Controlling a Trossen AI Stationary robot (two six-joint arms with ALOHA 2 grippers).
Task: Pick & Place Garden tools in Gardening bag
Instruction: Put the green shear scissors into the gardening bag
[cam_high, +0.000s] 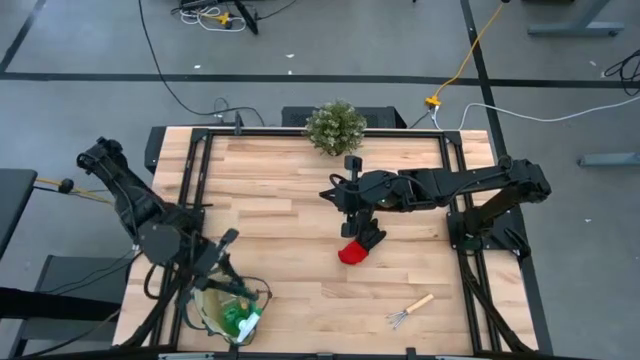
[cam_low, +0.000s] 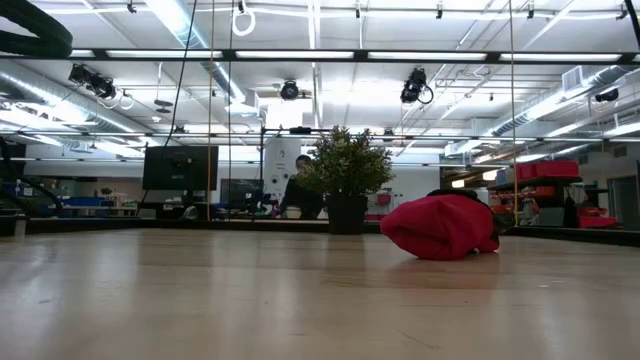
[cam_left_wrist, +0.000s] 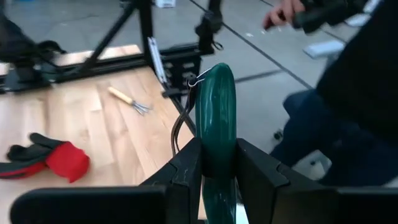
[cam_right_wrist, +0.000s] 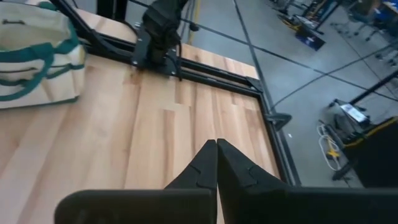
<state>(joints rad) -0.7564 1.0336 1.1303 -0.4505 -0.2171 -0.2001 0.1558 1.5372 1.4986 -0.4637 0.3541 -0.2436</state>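
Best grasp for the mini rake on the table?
The mini rake lies flat, clear of the glove. Grip the wooden handle mid-length from straight above, fingers across its axis. The tines are thin and splayed; the handle is the one solid part.

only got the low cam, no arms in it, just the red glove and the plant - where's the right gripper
observer: the right gripper is shut with nothing in it, close by the glove mid-table.
operator: and the left one
observer: the left gripper is shut on a green tool, over the bag at the left corner far from the plant.
operator: anything else lying out
observer: one rake lies on the table, right side, away from the bag.
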